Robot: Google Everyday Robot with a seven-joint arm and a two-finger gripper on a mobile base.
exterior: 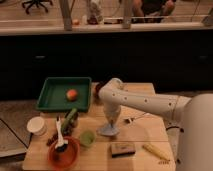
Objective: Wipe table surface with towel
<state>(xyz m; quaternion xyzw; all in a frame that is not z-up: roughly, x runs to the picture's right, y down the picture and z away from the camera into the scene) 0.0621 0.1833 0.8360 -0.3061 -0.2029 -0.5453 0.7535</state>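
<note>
A small blue-grey towel [108,131] lies bunched on the wooden table [145,135], a little in front of its middle. My gripper [111,123] points straight down onto it from the white arm that reaches in from the right. It is shut on the top of the towel, which rises in a cone to the fingers while its lower edge spreads on the table.
A green tray [55,102] with an orange fruit [72,94] sits at the back left. Left of the towel are a green cup [87,138], a red bowl [64,153] with a white utensil, a green bottle [70,117] and a white cup [36,125]. A brown sponge [122,149] and a yellow item [155,151] lie in front.
</note>
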